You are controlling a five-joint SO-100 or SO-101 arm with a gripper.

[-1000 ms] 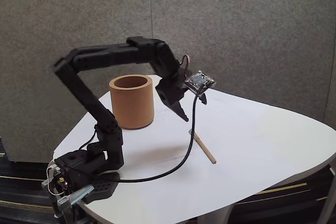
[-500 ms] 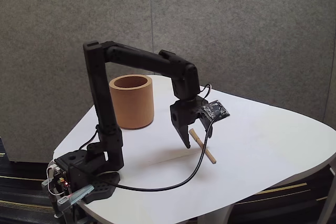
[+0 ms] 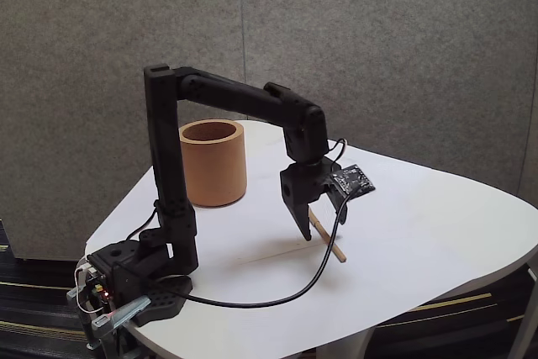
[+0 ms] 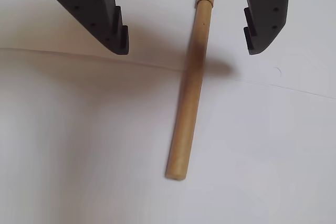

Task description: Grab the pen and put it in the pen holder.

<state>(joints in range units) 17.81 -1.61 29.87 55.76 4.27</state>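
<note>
— Black plastic arm in the fixed view: how is it posed?
— Upright post, forearm bent down beside the pen holder [image 3: 213, 163], a smooth brown cardboard cylinder. Its gripper [image 3: 312, 233] points down over the thin tan wooden pen [image 3: 328, 240] lying on the white table [image 3: 437, 233].
— And the wrist view?
— Jaws spread wide, the pen [image 4: 191, 82] flat between them, untouched.

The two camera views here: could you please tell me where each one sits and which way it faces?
Fixed view: stands off the table's side, raised, looking across; whole arm, pen holder, pen.
Wrist view: rides above the gripper, looking down; both fingers straddle the pen.
Shared: pen, gripper, white tabletop.
</note>
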